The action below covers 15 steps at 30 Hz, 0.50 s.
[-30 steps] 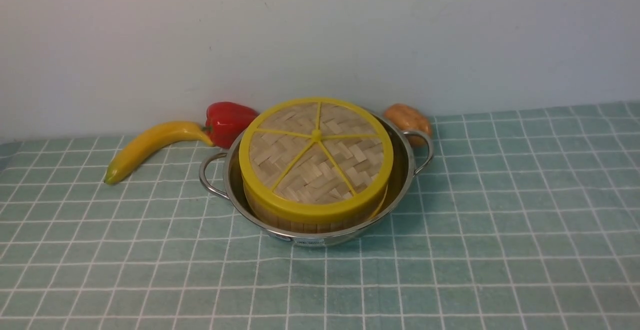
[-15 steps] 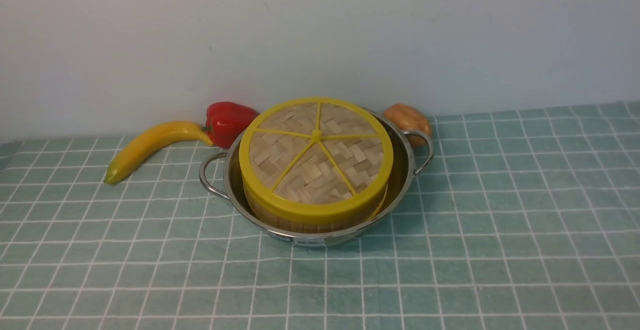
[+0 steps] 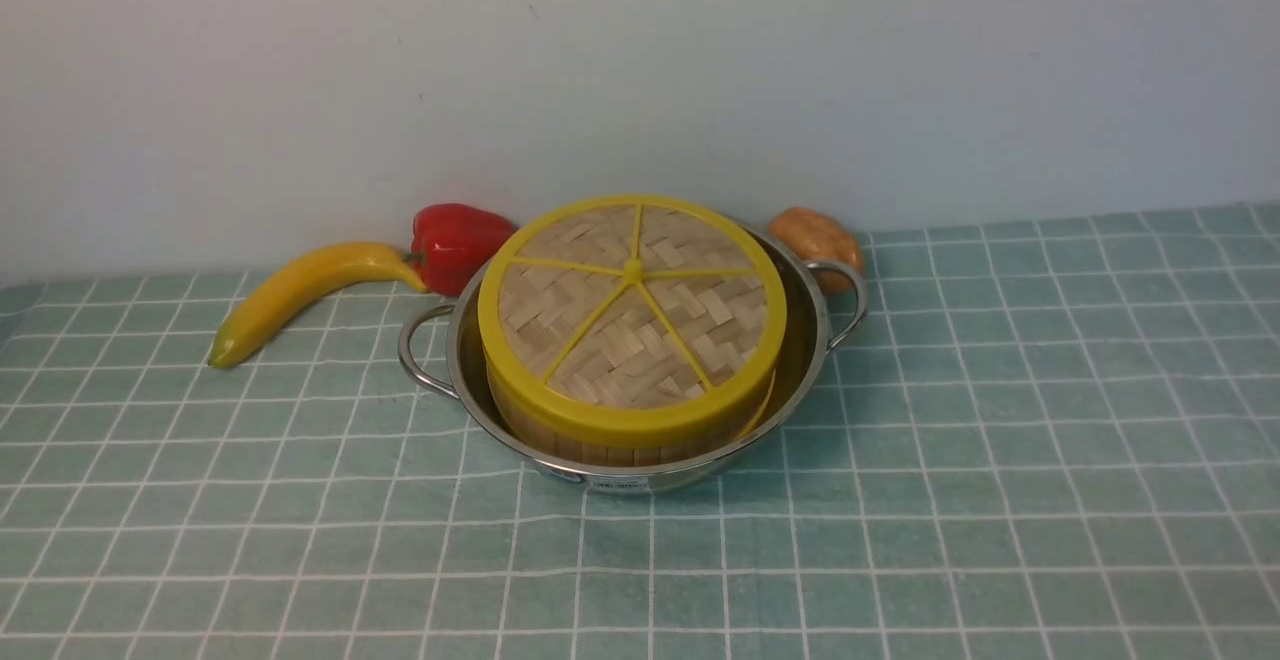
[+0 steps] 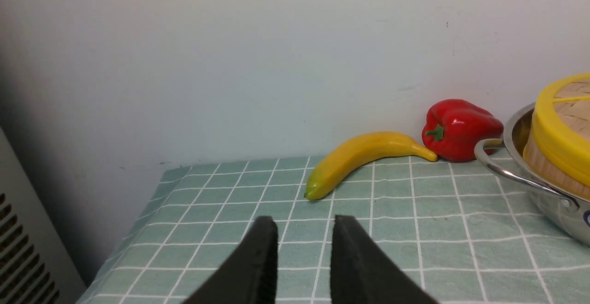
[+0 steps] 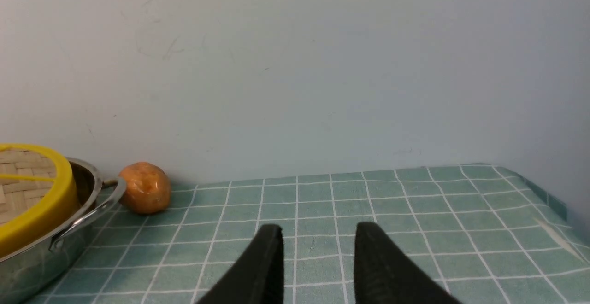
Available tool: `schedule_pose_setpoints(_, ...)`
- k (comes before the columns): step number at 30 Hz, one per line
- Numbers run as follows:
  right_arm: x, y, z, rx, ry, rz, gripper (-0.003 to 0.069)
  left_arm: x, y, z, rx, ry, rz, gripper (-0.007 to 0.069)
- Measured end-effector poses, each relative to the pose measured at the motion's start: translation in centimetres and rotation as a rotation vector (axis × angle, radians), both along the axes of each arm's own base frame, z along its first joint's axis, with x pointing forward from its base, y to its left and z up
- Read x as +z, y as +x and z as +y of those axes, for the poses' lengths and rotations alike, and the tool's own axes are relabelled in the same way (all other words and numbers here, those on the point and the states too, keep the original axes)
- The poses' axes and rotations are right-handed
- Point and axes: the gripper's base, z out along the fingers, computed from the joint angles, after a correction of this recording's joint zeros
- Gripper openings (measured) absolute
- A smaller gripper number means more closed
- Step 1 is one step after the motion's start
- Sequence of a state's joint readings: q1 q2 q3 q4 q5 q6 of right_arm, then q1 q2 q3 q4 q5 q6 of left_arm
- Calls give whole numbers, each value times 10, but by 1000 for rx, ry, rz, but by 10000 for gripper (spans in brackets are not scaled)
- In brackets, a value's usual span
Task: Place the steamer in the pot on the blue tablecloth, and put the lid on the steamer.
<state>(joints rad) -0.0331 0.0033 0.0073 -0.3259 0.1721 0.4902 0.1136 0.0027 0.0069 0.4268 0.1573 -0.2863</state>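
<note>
Nothing has shifted on the cloth between the earlier front views and now, so we judge both placements done. Nearest us, our left gripper (image 4: 304, 223) and right gripper (image 5: 318, 230) hang part-open and empty over the blue tablecloth (image 3: 1000, 500). Farther off at 12 o'clock, the pot (image 3: 810, 340) holds the steamer (image 3: 620, 448), the lid (image 3: 632, 315) sitting flat on it, spokes up.

The only marking is a small label low on the pot (image 3: 640, 475), at six o'clock on its wall in the front view, its print too small to read.
</note>
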Motion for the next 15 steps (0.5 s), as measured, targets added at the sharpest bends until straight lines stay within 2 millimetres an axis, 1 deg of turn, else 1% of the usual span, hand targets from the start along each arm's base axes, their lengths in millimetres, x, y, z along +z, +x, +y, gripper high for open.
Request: schedule_pose_setpoints(15, 0, 0, 0, 0, 0, 0, 240, 0, 0, 0, 0, 0, 0, 214)
